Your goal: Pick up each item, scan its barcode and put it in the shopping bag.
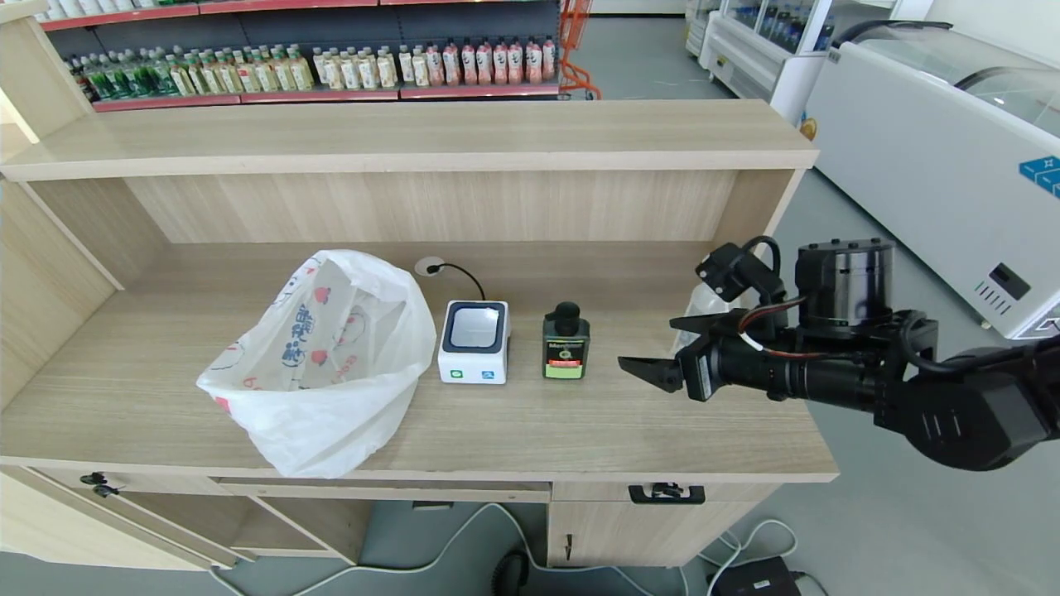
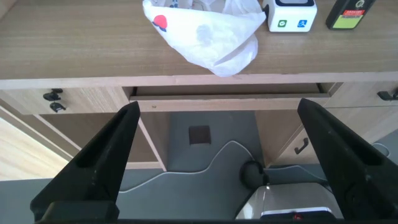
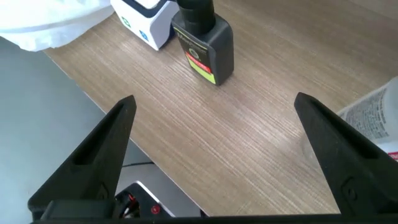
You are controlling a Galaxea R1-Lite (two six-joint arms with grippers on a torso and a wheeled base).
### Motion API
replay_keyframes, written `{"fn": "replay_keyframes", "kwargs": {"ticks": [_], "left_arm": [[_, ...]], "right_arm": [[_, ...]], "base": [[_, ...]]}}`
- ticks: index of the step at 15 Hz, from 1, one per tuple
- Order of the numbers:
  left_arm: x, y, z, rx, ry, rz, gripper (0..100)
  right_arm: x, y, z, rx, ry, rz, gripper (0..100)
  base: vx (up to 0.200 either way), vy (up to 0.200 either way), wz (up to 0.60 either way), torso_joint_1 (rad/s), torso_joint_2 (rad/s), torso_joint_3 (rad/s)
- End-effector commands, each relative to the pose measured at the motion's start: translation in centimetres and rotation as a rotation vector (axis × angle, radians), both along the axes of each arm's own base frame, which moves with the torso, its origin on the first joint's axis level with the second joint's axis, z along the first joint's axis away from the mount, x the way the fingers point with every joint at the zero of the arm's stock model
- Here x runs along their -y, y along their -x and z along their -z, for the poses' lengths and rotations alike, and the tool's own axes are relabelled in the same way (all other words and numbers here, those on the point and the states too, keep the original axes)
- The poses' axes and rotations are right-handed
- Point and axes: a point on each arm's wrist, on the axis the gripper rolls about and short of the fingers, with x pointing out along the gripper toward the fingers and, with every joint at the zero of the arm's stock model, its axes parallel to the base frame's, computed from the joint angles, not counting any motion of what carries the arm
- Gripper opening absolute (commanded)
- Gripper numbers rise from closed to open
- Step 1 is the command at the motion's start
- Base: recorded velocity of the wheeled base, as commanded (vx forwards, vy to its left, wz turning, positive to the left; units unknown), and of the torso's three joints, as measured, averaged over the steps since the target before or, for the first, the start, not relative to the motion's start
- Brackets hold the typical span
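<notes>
Starting far left with the left pincer (image 2: 217,107): spread wide, nothing held, held higher than the worktop, out in front of the worktop's (image 1: 580,414) front edge, facing the drawers.

Up onto the worktop's left part and onto the shopping bag (image 1: 319,364): thin white film, slumped, mouth sagging open. Probably floppy and apt to fold shut under a dropped item, so worth lowering things well inside.

Just beside it, close to touching, the scanner (image 1: 473,341), a small white box with its window facing up and a cable running to the back.

Next along, near the scanner but apart from it, the dark bottle (image 1: 566,341): upright, squat, flat-sided, black cap on top, green and red label facing the front. Looks rigid, likely of moderate weight if full, and a little slick on the glossy label. Best taken across the body at mid height, below the cap, fingers on the two narrow sides, leaving the faces free for the window. No telling from here which face carries the barcode.

Further right, a clear plastic bottle (image 1: 700,319), half hidden behind the arm. Probably light and thin-walled, easy to dent, so calling for a gentle squeeze.

Lastly the right pincer (image 1: 647,343): fingers spread, empty, hovering over the worktop between the two bottles and pointed at the dark one, not touching either.
</notes>
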Motion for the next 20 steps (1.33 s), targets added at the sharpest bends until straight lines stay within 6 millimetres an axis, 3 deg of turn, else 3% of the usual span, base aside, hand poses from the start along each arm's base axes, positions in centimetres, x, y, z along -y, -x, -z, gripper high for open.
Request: {"fn": "replay_keyframes", "kwargs": {"ticks": [1,20], "left_arm": [[0.0,0.0,0.0,0.0,0.0,0.0,100],[0.0,0.0,0.0,0.0,0.0,0.0,100]], "right_arm": [[-0.5,-1.1,0.8,-0.012,0.009,-0.004,100],[-6.1,-8.0,4.0,0.009,-0.008,-0.144,100]], "base": [[0.0,0.0,0.0,0.0,0.0,0.0],[0.0,0.0,0.0,0.0,0.0,0.0]]}}
